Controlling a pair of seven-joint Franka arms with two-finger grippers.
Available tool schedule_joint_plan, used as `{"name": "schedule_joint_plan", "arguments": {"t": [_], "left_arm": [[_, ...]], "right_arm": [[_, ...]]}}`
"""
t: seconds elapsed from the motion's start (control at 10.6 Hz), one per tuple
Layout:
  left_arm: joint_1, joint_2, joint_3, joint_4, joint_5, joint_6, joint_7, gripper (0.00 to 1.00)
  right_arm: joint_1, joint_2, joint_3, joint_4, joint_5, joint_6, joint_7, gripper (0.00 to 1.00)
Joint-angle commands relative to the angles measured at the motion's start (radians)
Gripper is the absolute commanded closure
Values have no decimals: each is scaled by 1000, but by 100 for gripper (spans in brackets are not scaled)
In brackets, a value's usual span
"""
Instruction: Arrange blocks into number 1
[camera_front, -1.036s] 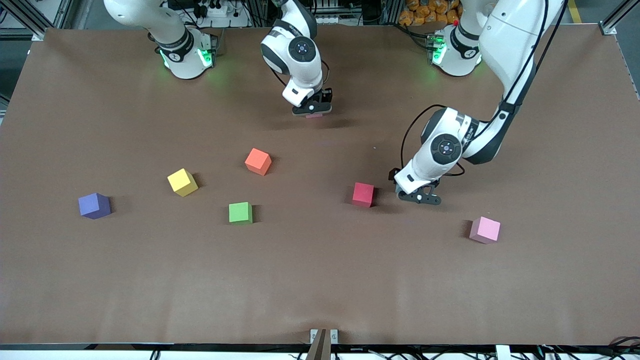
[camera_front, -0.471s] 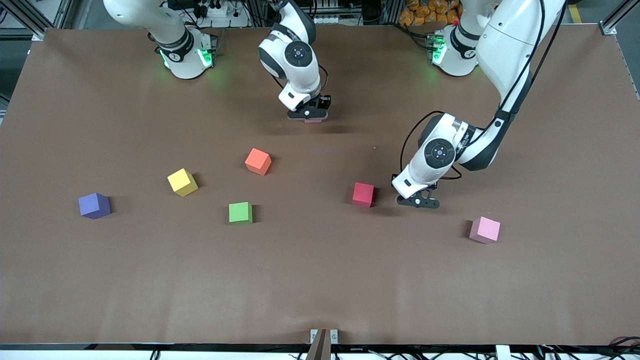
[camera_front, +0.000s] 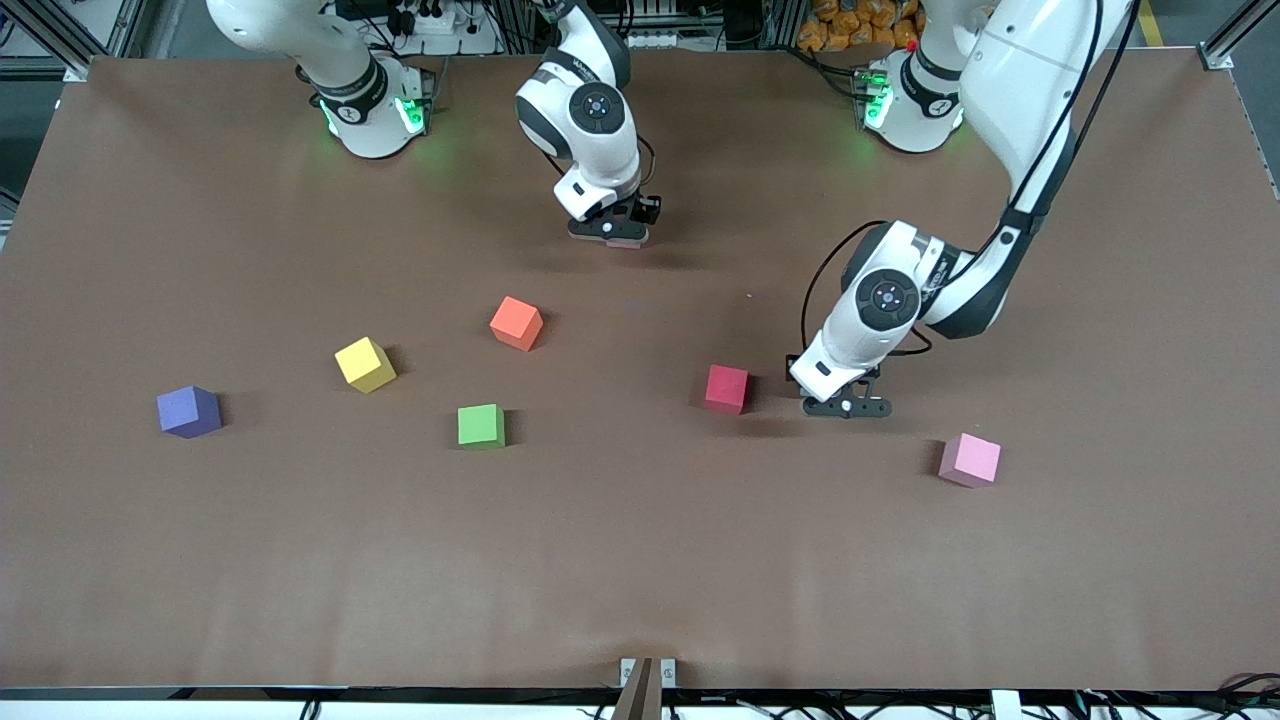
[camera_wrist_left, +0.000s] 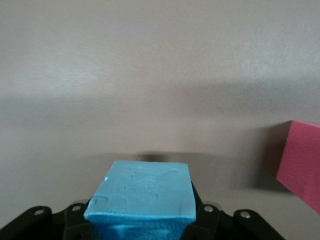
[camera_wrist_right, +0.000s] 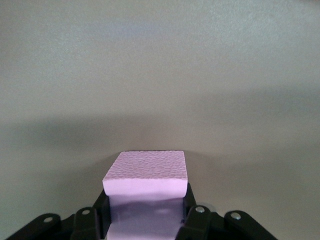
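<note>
Left gripper (camera_front: 846, 408): clamped on light blue block (camera_wrist_left: 141, 192), low over table (camera_front: 640, 560), at 3 o'clock of red block (camera_front: 727, 388).
Right gripper (camera_front: 610, 232): clamped on a pink block (camera_wrist_right: 146, 180), near the bases, at 1 o'clock of orange block (camera_front: 516, 323).
Loose cubes, six, one of each: red, orange, green (camera_front: 481, 425), second pink (camera_front: 970, 460), yellow (camera_front: 365, 364), purple (camera_front: 189, 411). All well apart.

Matte foam light blue block (camera_wrist_left: 141, 195), pitted pink block (camera_wrist_right: 146, 179), matte brown table (camera_front: 640, 560)
</note>
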Motion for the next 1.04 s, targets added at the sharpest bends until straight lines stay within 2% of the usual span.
{"name": "schedule_joint_plan", "arguments": {"t": [0.0,0.09,0.28,0.47,0.66,0.94], "left_arm": [[1,-90,-28,-17,19,-72,-67,100],[-1,-102,-39,-16,19,-74,-103,100],[-2,-103,-78,-6,19,-74,-180,100],[-2,-101,-141,-6,19,-74,-263,100],[-21,-87,-192,0,21,-74,-329,100],[-161,-11,-195,79,24,-74,-536,100]], "right_arm": [[-20,-32,8,-1,-43,-8,25,0],[-44,-72,10,-4,-50,-23,22,0],[-121,-159,16,1,-85,-156,-8,0],[-199,-209,16,-1,-89,-217,-64,0],[-280,-221,14,1,-90,-228,-93,0],[-427,-203,13,4,-122,-186,-113,0]]}}
